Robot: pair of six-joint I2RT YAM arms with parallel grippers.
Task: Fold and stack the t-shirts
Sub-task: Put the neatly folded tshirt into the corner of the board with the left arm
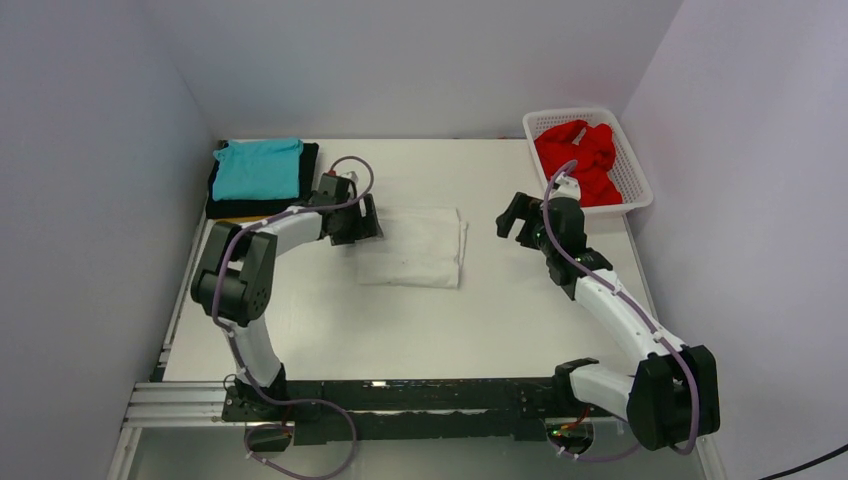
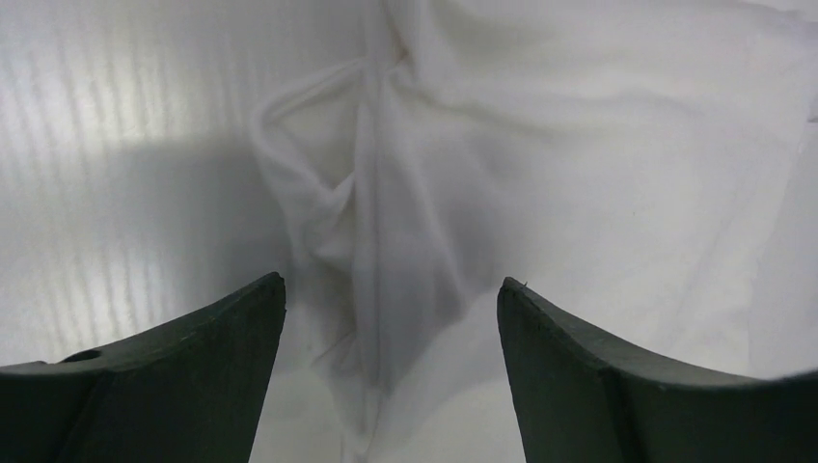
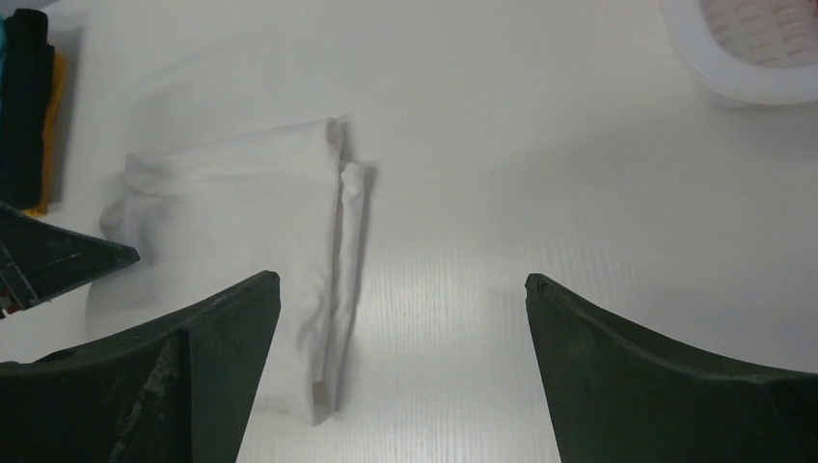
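On the table [image 1: 300,330], a folded white t-shirt [image 1: 415,247].

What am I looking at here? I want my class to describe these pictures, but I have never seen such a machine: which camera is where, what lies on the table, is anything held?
Two robot arms are bolted to the table, each ending in a two-finger gripper. The wide picture looks down from above; the other two come from wrist cameras, so the dark shapes at the bottom are the fingers. A folded white shirt lies mid-table. At the far left a teal shirt tops a black shirt; at the far right a red shirt lies crumpled in a basket. The left gripper is open at the white shirt's left edge, gripping nothing. The right gripper hangs open to its right, empty.
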